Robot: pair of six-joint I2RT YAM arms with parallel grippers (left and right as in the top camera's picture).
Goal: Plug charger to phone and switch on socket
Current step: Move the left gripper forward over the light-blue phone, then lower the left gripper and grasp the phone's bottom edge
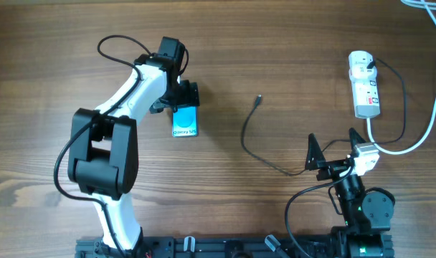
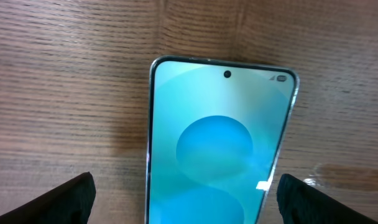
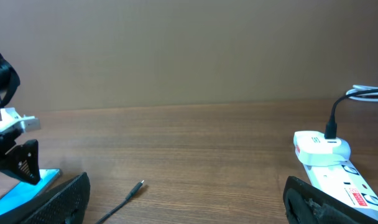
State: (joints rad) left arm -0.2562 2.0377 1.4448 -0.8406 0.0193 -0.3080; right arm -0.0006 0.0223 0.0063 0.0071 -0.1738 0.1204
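Note:
The phone point(image 1: 185, 123) lies flat on the wooden table, its turquoise screen up. In the left wrist view the phone point(image 2: 217, 143) fills the middle. My left gripper point(image 2: 189, 202) is open, with one finger on each side of the phone and a gap on both sides. From overhead the left gripper point(image 1: 183, 100) hangs over the phone's far end. The charger's connector plug point(image 1: 259, 99) lies free at mid-table, and its black cable curves back toward my right arm. It also shows in the right wrist view point(image 3: 134, 188). My right gripper point(image 1: 333, 140) is open and empty, near the front right. The socket point(image 1: 364, 84) lies at the far right with a black plug in it.
A thicker white cable point(image 1: 419, 143) runs from the socket's near end out to the right edge. In the right wrist view the socket point(image 3: 329, 152) is at the right and the left gripper point(image 3: 9, 149) over the phone point(image 3: 21, 190) at the left.

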